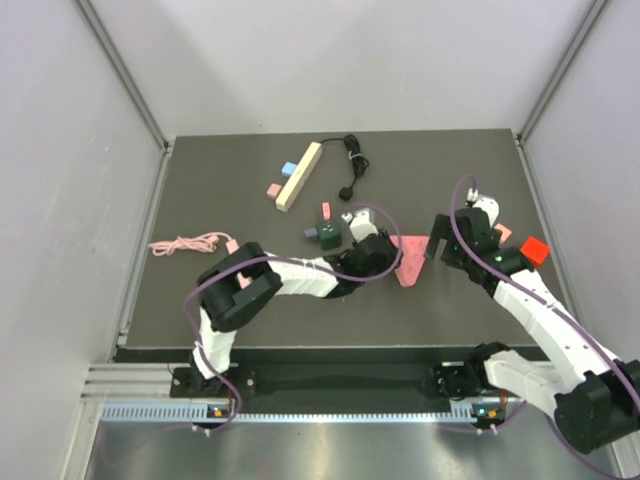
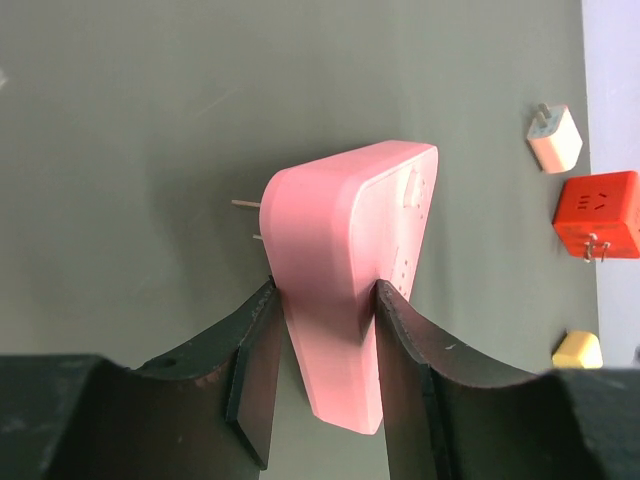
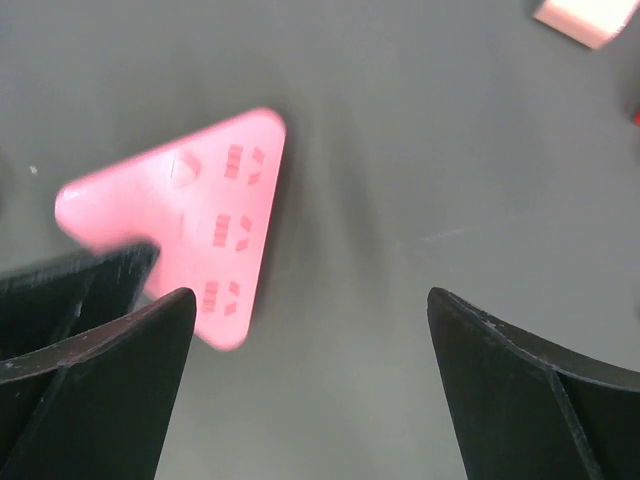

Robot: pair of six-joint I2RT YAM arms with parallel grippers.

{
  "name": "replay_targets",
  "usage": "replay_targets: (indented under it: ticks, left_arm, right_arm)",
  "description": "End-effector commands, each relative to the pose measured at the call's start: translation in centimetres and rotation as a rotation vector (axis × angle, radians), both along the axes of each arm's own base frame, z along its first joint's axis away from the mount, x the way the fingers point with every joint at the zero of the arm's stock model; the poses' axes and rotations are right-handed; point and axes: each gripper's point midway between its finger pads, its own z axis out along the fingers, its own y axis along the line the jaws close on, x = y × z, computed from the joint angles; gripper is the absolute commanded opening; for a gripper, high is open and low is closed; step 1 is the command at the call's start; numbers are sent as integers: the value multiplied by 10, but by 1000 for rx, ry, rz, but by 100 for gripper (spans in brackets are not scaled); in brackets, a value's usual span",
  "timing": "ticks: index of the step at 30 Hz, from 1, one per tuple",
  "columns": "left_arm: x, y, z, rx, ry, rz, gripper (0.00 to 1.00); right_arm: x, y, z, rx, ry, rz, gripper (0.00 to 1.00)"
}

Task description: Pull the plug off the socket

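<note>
A pink triangular socket [image 2: 345, 250] is held face up over the dark table, with two metal prongs sticking out of its left side. My left gripper [image 2: 325, 300] is shut on its narrow end. In the top view the socket [image 1: 410, 262] lies at the table's middle with the left gripper [image 1: 390, 258] on its left side. My right gripper [image 1: 440, 240] is open and empty, just right of the socket. In the right wrist view the socket's face [image 3: 200, 215] shows several empty slot holes, left of the open right gripper [image 3: 310, 320]. No plug shows in the socket.
A red cube socket [image 2: 597, 213], a pale plug [image 2: 553, 138] and a yellow plug [image 2: 578, 350] lie to the right. At the back lie a wooden bar [image 1: 298, 176], a black cable [image 1: 352, 165], green blocks [image 1: 328, 232] and small blocks. A pink cable [image 1: 190, 243] lies far left.
</note>
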Motion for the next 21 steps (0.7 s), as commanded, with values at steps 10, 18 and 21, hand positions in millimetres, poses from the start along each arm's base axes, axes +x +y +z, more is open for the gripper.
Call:
replay_targets:
  ticks: [10, 18, 21]
  left_arm:
    - [86, -32, -40, 97, 75, -155, 0]
    - [128, -40, -54, 111, 108, -196, 0]
    - [143, -29, -53, 93, 117, -168, 0]
  right_arm:
    - [-5, -33, 29, -48, -49, -78, 100]
    - [-1, -34, 23, -12, -32, -47, 100]
    - [0, -34, 23, -16, -28, -38, 100]
